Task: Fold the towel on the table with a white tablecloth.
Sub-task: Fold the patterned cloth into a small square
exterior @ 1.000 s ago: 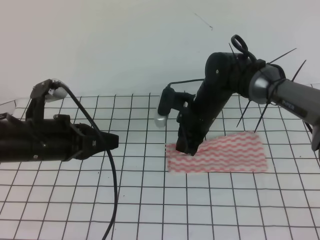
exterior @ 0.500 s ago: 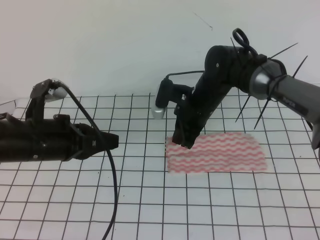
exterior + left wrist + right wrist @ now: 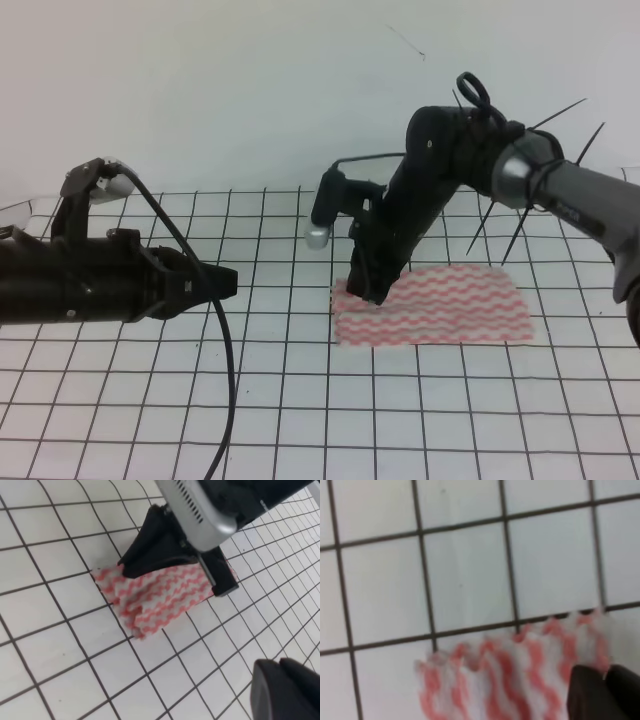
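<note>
Towel [image 3: 432, 305] lies flat on the white tablecloth [image 3: 300, 400] that covers the table [image 3: 120, 390], right of centre in the high view, its pink-red and white wavy stripes running along its length.

Starting at the left: the left gripper [image 3: 228, 282] hangs low over the grid on its long black arm, pointing toward the towel but well apart from it, with bare squares between. Its fingers look pressed together in the high view; the left wrist view shows only 1 dark tip [image 3: 285, 690] at the lower right corner, so this is not certain.

Moving right, the right gripper [image 3: 368, 293] comes down steeply from the bent black arm onto the towel's left end. In the left wrist view the black fingers sit on the striped cloth near that end, which looks slightly bunched there. Whether the fingers pinch the cloth or merely press on it, I cannot tell. The right wrist view is blurred: a frayed striped edge [image 3: 520, 675] and 1 dark fingertip [image 3: 605, 692] over it.
</note>
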### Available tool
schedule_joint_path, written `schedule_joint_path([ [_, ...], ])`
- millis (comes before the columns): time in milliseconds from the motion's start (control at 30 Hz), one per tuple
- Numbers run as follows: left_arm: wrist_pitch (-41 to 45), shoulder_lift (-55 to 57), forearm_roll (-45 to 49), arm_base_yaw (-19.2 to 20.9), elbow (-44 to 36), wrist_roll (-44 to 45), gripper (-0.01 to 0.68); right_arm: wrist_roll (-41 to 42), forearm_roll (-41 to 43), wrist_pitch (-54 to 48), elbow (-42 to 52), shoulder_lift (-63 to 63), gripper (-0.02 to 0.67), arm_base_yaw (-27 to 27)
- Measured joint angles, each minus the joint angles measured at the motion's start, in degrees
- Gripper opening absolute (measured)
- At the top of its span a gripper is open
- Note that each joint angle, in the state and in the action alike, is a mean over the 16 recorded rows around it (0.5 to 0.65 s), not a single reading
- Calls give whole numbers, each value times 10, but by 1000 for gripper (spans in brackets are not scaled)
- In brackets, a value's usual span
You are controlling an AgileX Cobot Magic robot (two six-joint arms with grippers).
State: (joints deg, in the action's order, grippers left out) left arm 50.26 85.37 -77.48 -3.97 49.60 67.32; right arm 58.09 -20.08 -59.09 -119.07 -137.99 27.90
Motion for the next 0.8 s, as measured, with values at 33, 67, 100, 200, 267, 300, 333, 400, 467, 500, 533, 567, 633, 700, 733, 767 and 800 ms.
schedule_joint_path([
  [33,0,0,0,0,0,0,-1,-2,2,-1,-1,2,82,0],
  [67,0,0,0,0,0,0,-1,-4,5,-2,-2,5,94,0],
  [100,0,0,0,0,0,0,-1,-6,7,-5,-3,9,107,0],
  [200,0,0,0,0,0,0,-1,-12,13,-21,-5,19,141,-1],
  [267,1,0,0,0,0,0,-1,-16,14,-34,-7,26,155,-1],
  [300,1,0,0,0,0,0,-1,-18,15,-41,-7,30,157,-1],
  [333,1,0,0,0,0,0,-1,-19,14,-48,-7,33,156,-2],
  [400,1,0,0,0,0,-1,-1,-19,12,-62,-7,37,145,-2],
  [467,1,-1,0,0,0,-1,-1,-19,8,-77,-6,39,127,-2],
  [500,1,-1,0,0,0,-1,-1,-19,5,-84,-5,39,116,-3],
  [533,1,-1,0,0,0,-1,-1,-19,2,-90,-4,39,104,-3],
  [567,1,-1,0,0,0,-1,-1,-19,-1,-96,-4,38,92,-3],
  [633,1,-1,0,0,0,-1,-1,-18,-8,-104,-2,34,67,-2],
  [700,1,-1,0,0,0,-1,-1,-18,-15,-108,0,29,44,-1],
  [733,1,-1,0,0,0,-1,-1,-17,-18,-108,1,26,33,-1],
  [767,1,-1,0,0,0,-1,-1,-17,-22,-108,2,22,24,0],
  [800,1,-1,0,0,0,-1,-1,-17,-25,-108,3,19,16,1],
])
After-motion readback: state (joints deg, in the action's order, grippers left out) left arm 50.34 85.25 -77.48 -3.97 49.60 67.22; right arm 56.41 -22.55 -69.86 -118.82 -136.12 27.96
